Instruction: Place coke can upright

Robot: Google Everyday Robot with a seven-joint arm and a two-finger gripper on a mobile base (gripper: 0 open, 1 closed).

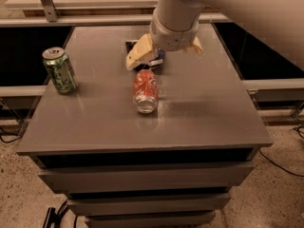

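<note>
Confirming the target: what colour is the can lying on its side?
Coke can: red-orange, white lettering, silver end; camera view. Gripper hovers just behind it.
</note>
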